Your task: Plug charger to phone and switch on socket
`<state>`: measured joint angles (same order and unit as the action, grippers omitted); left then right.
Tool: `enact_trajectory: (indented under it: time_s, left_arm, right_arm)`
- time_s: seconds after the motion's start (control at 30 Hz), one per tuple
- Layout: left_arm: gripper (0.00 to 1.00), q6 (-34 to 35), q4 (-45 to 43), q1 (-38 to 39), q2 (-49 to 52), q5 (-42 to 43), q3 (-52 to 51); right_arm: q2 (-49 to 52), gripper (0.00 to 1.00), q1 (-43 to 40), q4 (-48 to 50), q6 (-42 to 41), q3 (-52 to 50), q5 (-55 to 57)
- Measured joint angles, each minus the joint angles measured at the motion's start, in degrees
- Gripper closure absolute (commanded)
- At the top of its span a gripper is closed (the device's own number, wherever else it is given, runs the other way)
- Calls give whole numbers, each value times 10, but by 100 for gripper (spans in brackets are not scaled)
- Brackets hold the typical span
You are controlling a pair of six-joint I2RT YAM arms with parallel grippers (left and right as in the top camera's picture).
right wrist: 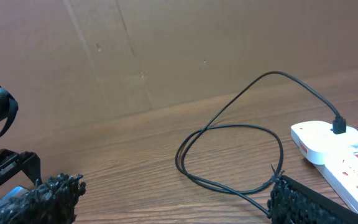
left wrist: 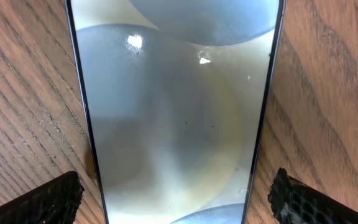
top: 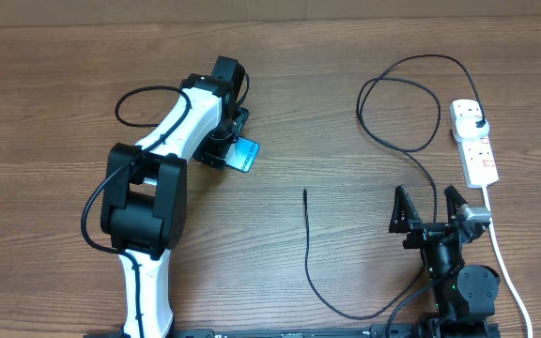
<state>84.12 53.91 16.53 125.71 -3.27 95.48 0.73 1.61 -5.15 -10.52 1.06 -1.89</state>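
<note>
The phone (top: 244, 153) lies on the wood table under my left gripper (top: 222, 143), with only its light blue corner showing overhead. In the left wrist view its pale screen (left wrist: 176, 112) fills the frame, and my left fingers (left wrist: 178, 198) are open, one on each side of it. The charger cable (top: 397, 141) loops from its black plug in the white socket strip (top: 474, 141) to its free connector tip (top: 305, 193) mid-table. My right gripper (top: 431, 208) is open and empty near the front right, over the cable. The right wrist view shows the loop (right wrist: 229, 155) and the strip (right wrist: 334, 146).
The socket's white cord (top: 505, 258) runs down the right edge toward the front. A brown cardboard wall (right wrist: 166, 50) stands behind the table. The left arm's white and black links (top: 153, 207) stretch over the left half of the table.
</note>
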Motion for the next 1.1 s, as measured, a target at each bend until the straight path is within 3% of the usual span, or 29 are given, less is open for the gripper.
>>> enact_trajectory:
  time_s: [1.1]
  left_arm:
    - [0, 0, -12, 0, 12, 13, 1]
  right_arm:
    - [0, 0, 0, 0, 0, 0, 0]
